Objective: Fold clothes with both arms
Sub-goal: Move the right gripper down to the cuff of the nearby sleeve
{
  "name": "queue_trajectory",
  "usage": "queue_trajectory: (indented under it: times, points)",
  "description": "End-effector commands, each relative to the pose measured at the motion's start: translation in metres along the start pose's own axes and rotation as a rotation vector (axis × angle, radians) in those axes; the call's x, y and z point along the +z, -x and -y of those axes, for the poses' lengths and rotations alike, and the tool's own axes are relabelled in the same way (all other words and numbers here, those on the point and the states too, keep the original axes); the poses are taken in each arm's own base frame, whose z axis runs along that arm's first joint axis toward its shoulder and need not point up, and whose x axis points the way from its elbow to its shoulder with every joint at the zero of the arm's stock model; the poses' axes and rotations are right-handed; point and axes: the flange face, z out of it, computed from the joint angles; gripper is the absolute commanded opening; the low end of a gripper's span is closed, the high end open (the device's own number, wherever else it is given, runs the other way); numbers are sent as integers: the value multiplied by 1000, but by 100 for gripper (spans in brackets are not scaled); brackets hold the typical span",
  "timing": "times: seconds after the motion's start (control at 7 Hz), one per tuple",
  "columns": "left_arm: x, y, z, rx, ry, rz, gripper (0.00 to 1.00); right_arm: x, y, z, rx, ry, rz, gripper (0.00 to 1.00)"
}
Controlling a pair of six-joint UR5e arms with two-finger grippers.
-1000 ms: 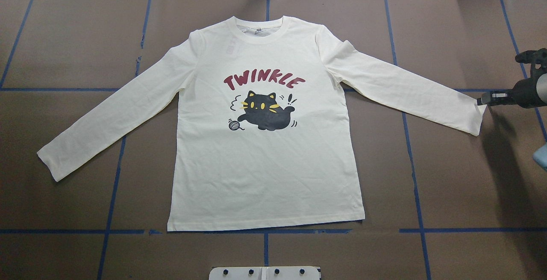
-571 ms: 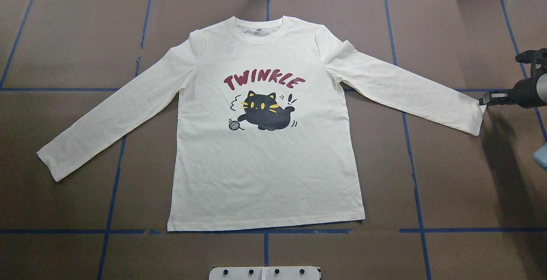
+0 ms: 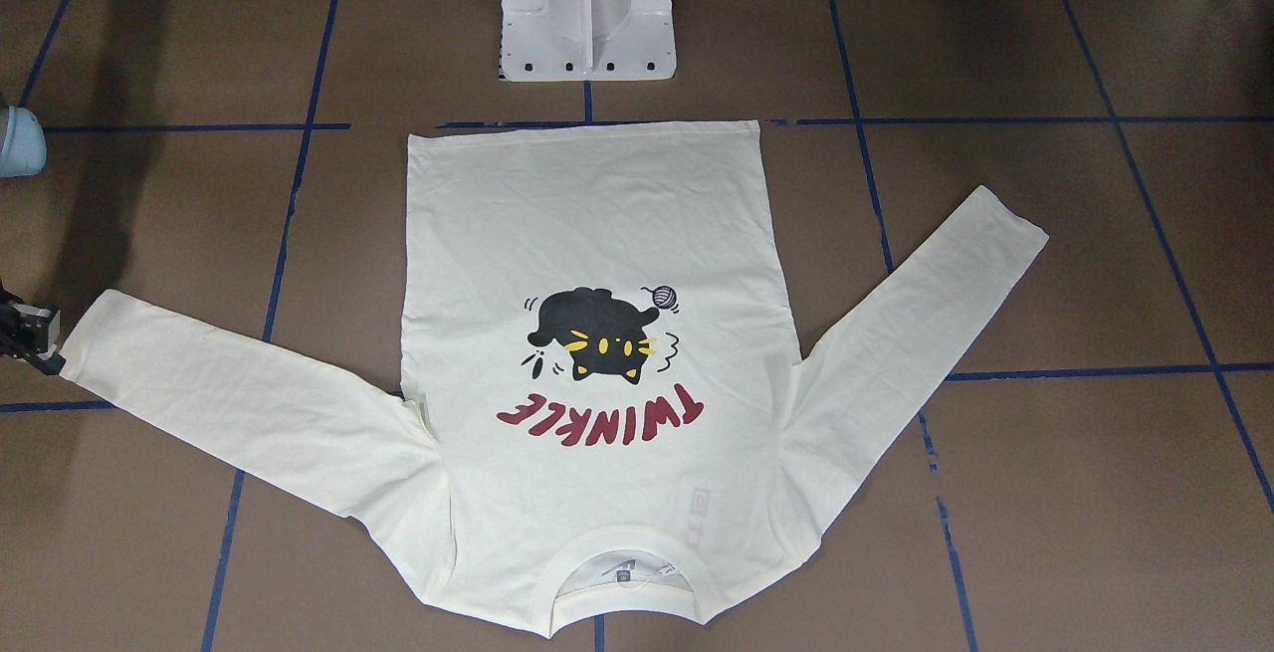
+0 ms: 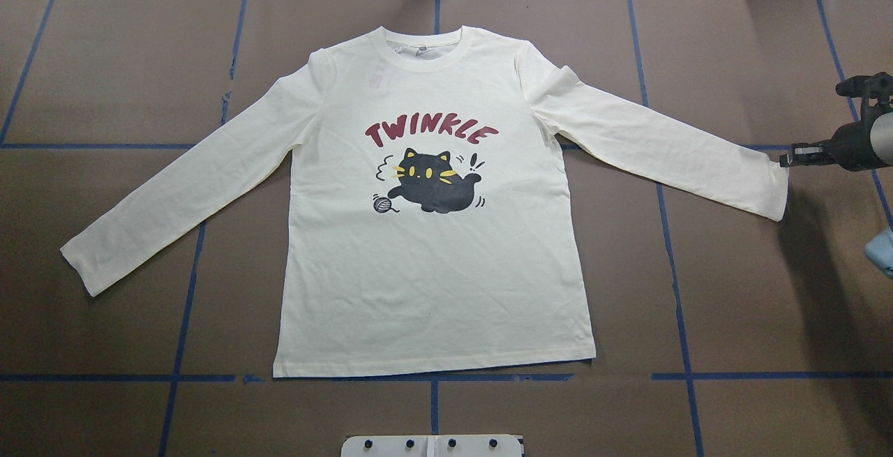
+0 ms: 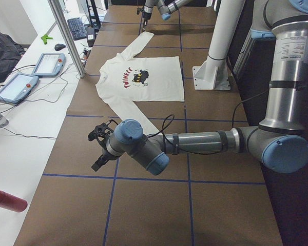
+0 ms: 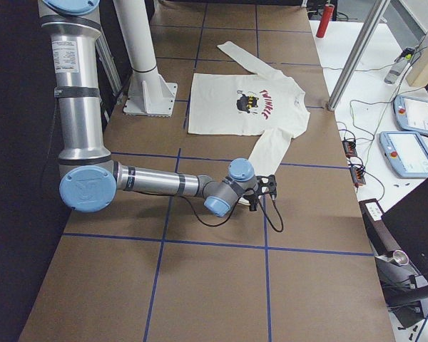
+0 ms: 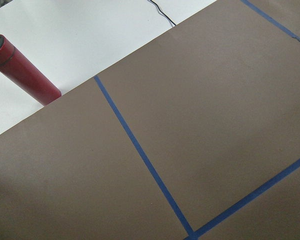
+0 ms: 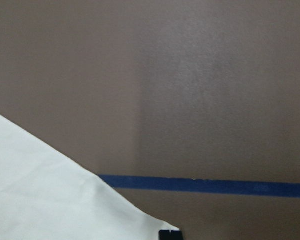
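Nearest the robot: white pedestal base (image 3: 587,5), standing on the brown desk (image 4: 104,345). Just beyond, cream long-sleeved shirt (image 4: 432,282), flat and print-up in the desk's middle, hem along a blue tape line (image 4: 767,375), collar toward the far side, both sleeves spread outward. Carries a black cat, a yarn ball and dark red "TWINKLE". At the sleeve end on the robot's right: right hand (image 4: 792,157), low over the desk, with its tips right at the cuff's far corner. They are pinching cloth. Well off the other sleeve: left hand (image 5: 97,163), above bare desk, pointing down; cannot tell whether its tips are spread or pressed together. Farthest, past the desk's far left corner: red cylinder (image 7: 22,70), standing on a white surface.
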Motion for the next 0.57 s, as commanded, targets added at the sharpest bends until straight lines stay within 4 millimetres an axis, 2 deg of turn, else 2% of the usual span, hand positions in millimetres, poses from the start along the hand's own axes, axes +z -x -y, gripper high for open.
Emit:
queue_trajectory:
  times: [0.0, 0.14, 0.29, 0.43]
  points:
    - [0, 0, 0, -2, 0, 0, 100, -40, 60, 19, 10, 14, 2, 0]
    - [0, 0, -1, -3, 1, 0, 100, -75, 108, 30, 27, 31, -18, 0]
    - [2, 0, -2, -2, 4, -1, 100, -113, 172, 53, 50, 50, -36, 0]
    - [2, 1, -1, -2, 4, -1, 100, -154, 255, 90, 84, 77, -67, 0]
